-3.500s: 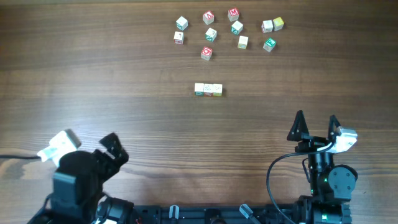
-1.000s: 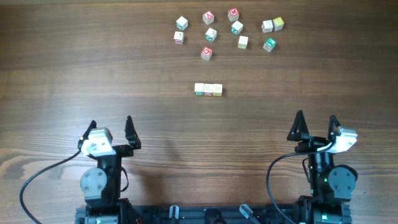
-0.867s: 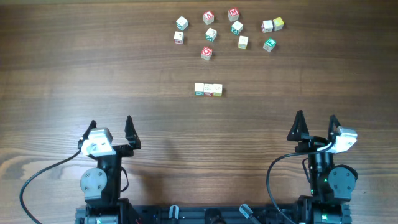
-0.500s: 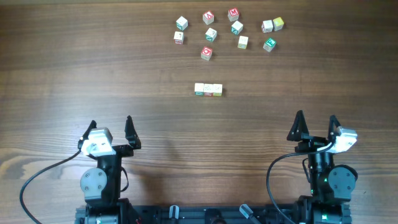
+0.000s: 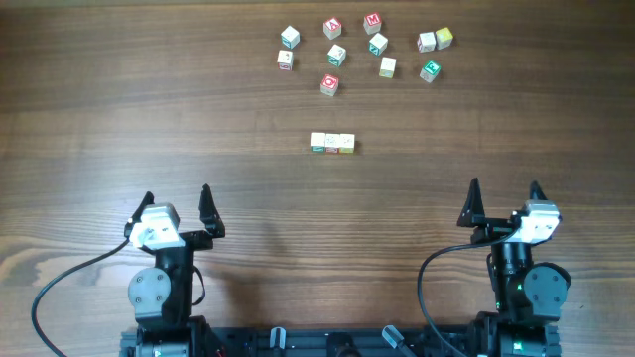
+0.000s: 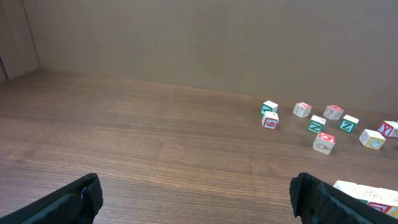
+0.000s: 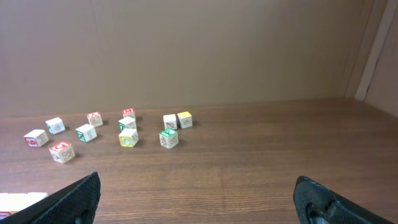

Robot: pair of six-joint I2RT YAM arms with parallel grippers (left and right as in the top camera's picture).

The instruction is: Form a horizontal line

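Observation:
The horizontal line (image 5: 332, 144) is a row of three small whitish letter cubes touching edge to edge at the table's middle. Its left part shows at the lower right edge of the left wrist view (image 6: 368, 193) and its right part at the lower left edge of the right wrist view (image 7: 18, 200). My left gripper (image 5: 177, 204) is open and empty near the front left, well short of the row. My right gripper (image 5: 504, 199) is open and empty near the front right. Both show spread fingers in their wrist views (image 6: 196, 198) (image 7: 199, 198).
Several loose letter cubes (image 5: 362, 50) lie scattered at the far side of the wooden table (image 5: 119, 119), behind the row. They also show in the left wrist view (image 6: 323, 124) and the right wrist view (image 7: 112, 134). A brown wall stands behind them.
The left arm swung from a turned pose at the front left to a straight forward pose. The right gripper has shifted very slightly. The cubes have not moved.

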